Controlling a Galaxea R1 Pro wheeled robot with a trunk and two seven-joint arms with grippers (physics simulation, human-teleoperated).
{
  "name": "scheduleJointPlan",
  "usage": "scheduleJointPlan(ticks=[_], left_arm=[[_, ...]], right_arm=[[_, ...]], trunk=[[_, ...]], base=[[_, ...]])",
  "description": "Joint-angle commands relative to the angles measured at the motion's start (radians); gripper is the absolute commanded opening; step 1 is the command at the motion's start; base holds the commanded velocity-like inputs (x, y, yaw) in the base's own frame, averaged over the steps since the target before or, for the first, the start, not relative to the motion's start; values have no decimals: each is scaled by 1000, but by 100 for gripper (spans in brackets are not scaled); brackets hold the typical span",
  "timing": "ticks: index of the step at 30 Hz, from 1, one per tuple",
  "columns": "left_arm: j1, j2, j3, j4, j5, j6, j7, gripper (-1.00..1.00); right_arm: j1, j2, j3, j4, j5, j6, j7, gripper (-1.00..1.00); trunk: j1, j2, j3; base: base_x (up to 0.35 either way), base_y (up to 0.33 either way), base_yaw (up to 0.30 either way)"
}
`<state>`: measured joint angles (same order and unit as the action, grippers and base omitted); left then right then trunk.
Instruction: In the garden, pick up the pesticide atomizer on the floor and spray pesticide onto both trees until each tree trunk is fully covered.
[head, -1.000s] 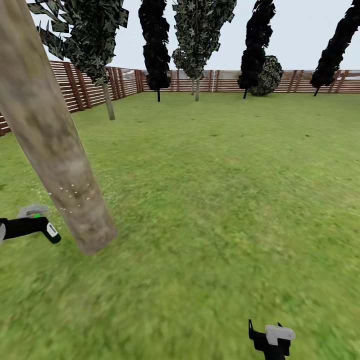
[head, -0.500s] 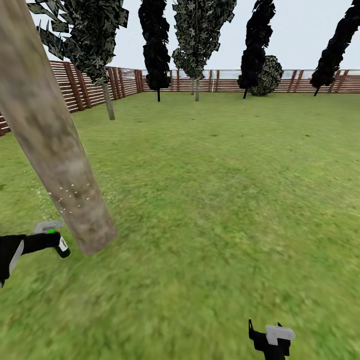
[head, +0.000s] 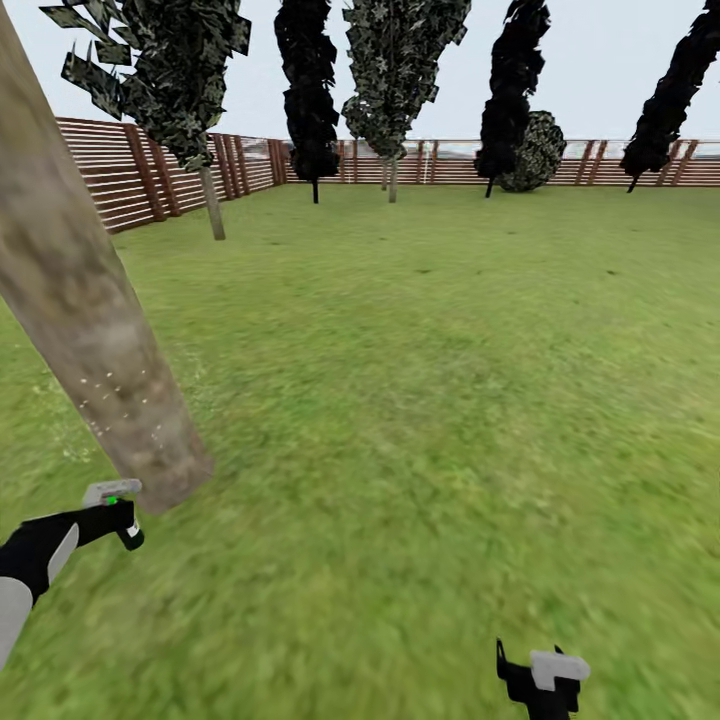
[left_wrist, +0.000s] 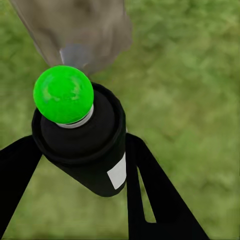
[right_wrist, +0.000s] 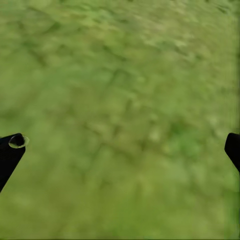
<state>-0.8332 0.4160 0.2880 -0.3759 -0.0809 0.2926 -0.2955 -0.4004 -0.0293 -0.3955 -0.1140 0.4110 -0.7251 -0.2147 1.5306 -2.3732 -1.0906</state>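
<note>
My left end effector (head: 118, 510), clamped on the black green-tipped pesticide atomizer (left_wrist: 80, 135), has dropped lower beside the speckled pale grey-brown tree trunk (head: 90, 330), so the base gets coverage next.

Black arms, light-grey fingers (head: 558, 668), white panels.

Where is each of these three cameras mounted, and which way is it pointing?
Head view: on the robot's head, looking forward and down at the lawn, fence and tree trunk; both arms show.
Left wrist view: on the left arm, looking along its jaws at the green-tipped pesticide atomizer.
Right wrist view: on the right arm, looking at grass; finger tips show.
Head and left wrist views share the trunk.
</note>
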Motion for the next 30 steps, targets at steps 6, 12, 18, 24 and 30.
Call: scheduleJointPlan(ticks=[6, 12, 18, 24, 30], left_arm=[[34, -1, -2, -12, 4, 0, 75, -100], [34, -20, 0, -13, 12, -2, 130, -100], [34, -57, 0, -15, 14, -3, 163, -100], [34, -71, -1, -20, 13, -4, 163, -100], [34, -70, 0, -19, 13, -3, 164, -100]], right_arm=[[0, 2, 0, 0, -1, -1, 0, 100], [0, 2, 0, -1, -1, -1, 0, 100], [0, -1, -2, -1, -1, -1, 0, 100], [0, -1, -2, -1, -1, -1, 0, 100], [0, 0, 0, -1, -1, -1, 0, 100]], trunk=[[0, 0, 0], [0, 0, 0], [0, 0, 0], [0, 0, 0], [0, 0, 0]], base=[[128, -94, 249], [19, -2, 248], [275, -76, 17], [282, -146, 1], [41, -33, 242]])
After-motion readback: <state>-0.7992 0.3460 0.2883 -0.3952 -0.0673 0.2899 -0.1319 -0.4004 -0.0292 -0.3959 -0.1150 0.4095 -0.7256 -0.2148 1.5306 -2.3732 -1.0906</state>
